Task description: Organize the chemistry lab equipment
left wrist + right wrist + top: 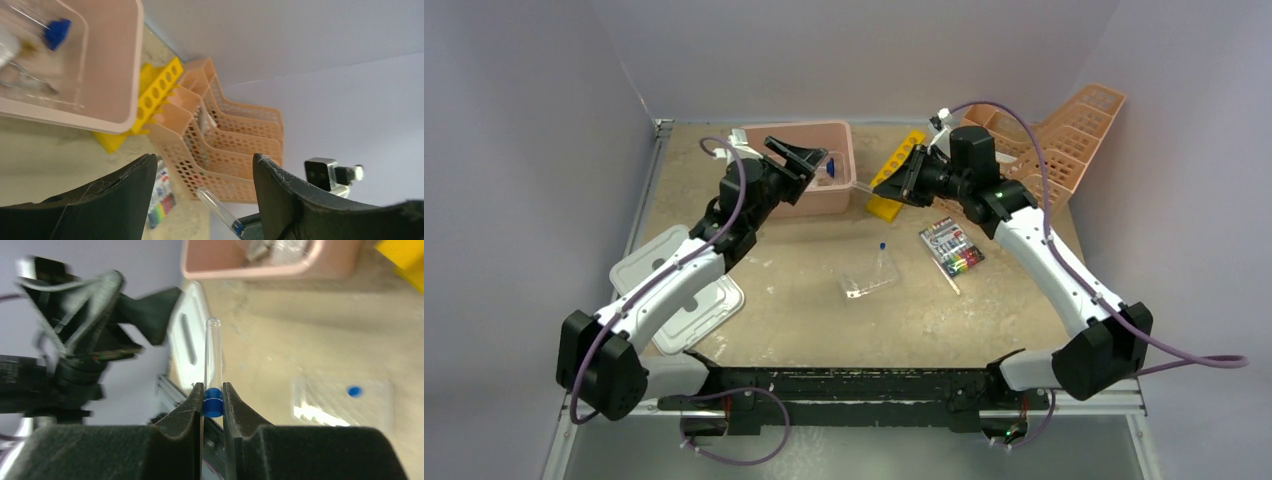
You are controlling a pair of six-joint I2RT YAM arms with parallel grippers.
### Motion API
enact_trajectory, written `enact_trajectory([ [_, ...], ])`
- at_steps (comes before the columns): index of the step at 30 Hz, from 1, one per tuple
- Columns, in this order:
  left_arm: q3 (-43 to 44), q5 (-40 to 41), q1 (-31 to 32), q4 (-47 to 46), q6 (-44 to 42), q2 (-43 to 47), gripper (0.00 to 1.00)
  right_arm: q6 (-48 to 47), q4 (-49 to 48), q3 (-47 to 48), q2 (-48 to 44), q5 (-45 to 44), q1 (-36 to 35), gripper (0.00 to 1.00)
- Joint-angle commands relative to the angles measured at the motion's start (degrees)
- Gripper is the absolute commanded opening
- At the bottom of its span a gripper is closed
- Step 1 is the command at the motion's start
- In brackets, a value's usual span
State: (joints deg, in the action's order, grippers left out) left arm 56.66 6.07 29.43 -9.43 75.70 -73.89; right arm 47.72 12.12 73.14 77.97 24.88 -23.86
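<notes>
Visibility first. The contents of the pink bin point(115, 65) are blurred in the left wrist view. I make out one blue piece point(56, 31) and a thin metal item point(30, 82); the rest I cannot identify. In the top view the left claw point(809, 160) hangs over the bin and covers much of its inside. The left arm also hides part of the two white lids point(686, 305) at the table's left edge.

Count: two blue-capped tubes. The first tube point(214, 355) is pinched at its cap by the right claw point(213, 390) and held off the table, between the bin and the yellow rack point(894, 172). The second tube point(882, 255) lies on or in the single clear bag point(869, 280) at mid-table, I cannot tell which, well apart from both claws. The left claw's fingers point(125, 185) are spread wide with nothing between them.

Surroundings: one orange basket point(1074, 125) sits tilted in the far right corner, just to the right of the rack. One colour pack point(951, 247) lies near the right arm.
</notes>
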Motion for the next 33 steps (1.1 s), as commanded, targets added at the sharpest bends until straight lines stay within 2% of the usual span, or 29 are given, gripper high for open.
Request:
enact_trajectory([
  [1,2.9,1.7,-1.6,9.1,-18.1,5.1,0.69,-13.4,27.1,7.7,-0.6,-7.9,0.4,0.11],
  [4,3.5,1.1,-1.6,14.2,-25.4,6.0,0.69,-15.9,39.0,11.9,1.9,-10.6,0.4,0.10],
  [7,1.6,0.9,-1.6,16.4,-28.9,7.1,0.67,-16.6,47.4,14.2,4.5,-11.4,0.4,0.10],
  [15,-4.1,3.5,-1.6,17.7,-34.0,10.4,0.66,-21.6,59.0,21.2,16.0,-16.1,0.3,0.08],
  [22,-2.3,8.0,-1.7,26.8,-39.6,12.4,0.66,-21.5,59.0,24.9,23.8,-14.1,-0.8,0.06],
  [28,-3.0,12.4,-1.7,27.8,-43.9,13.8,0.68,-19.0,55.8,26.1,28.3,-12.2,-1.4,0.06],
  [33,-2.6,12.1,-1.7,27.7,-47.2,13.7,0.68,-17.1,53.7,26.1,30.0,-11.8,-1.8,0.06],
])
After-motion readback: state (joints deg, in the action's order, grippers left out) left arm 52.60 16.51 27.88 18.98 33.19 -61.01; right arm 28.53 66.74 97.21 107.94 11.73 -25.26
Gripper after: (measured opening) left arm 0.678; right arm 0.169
